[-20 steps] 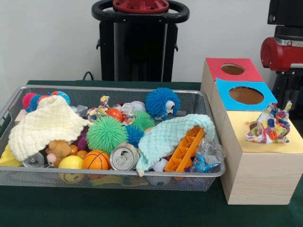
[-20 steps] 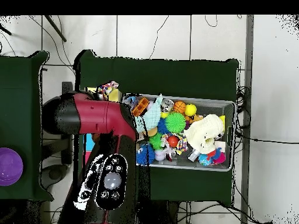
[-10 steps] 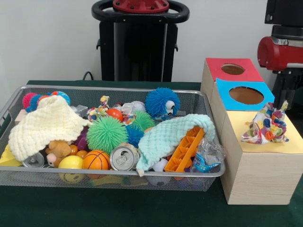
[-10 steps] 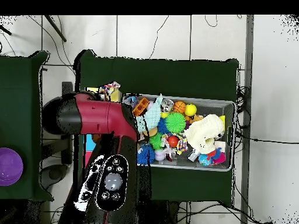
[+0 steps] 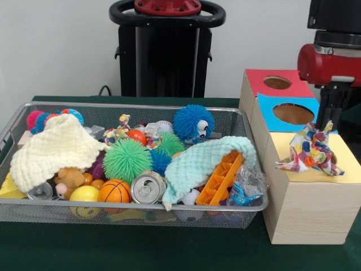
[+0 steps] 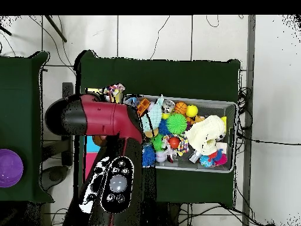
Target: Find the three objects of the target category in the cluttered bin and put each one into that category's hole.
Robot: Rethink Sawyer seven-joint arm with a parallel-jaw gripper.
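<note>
A robotics lab: loose cables [image 6: 176,32] on tiled floor [image 6: 153,35].

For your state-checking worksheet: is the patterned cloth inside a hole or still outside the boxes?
Outside: the patterned cloth sits bunched atop the yellow panel, below the gripper.

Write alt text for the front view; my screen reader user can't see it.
A red robot arm holds a multicoloured cloth over the yellow top of a wooden box. Left of it, a mesh bin overflows with toys, cans and cloths.
</note>
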